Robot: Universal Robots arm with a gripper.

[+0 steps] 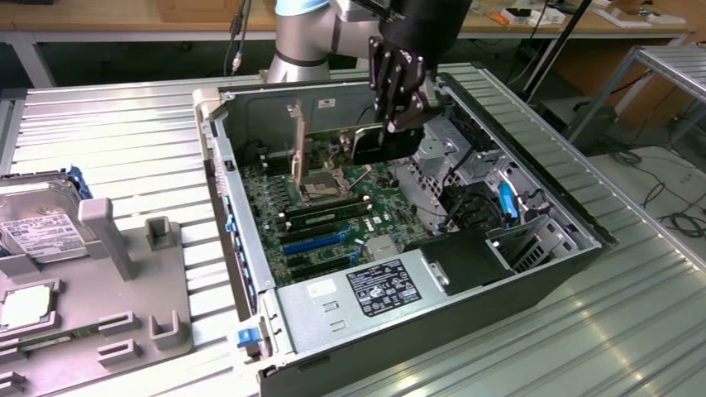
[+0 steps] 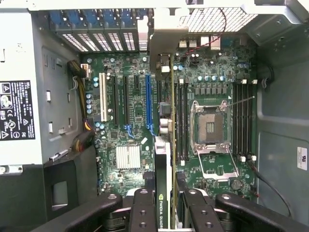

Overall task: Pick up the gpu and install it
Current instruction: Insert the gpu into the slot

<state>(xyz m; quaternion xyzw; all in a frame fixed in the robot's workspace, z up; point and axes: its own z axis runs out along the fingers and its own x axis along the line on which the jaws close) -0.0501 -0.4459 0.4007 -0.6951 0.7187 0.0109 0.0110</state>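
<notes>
Nearest the exterior camera, at six o'clock of the open computer case (image 1: 224, 217), I see the power supply (image 1: 375, 289) with its black label. Beyond it lies the motherboard (image 1: 381, 219) with its CPU socket (image 1: 326, 188). Toward twelve o'clock the gripper (image 1: 403, 112) reaches into the case, fingers (image 2: 142, 212) clamped either side of the gpu (image 2: 167, 145). Card stands on edge over the board; contact with a slot: cannot tell. At nine o'clock, well apart, a hard drive (image 1: 33, 231) sits by a grey fixture (image 1: 111, 298).

Hard drive (image 1: 36, 229) on grey holder tray (image 1: 124, 308), labelled power supply (image 1: 369, 289), processor socket (image 2: 210, 128), slatted metal table (image 1: 121, 132)
</notes>
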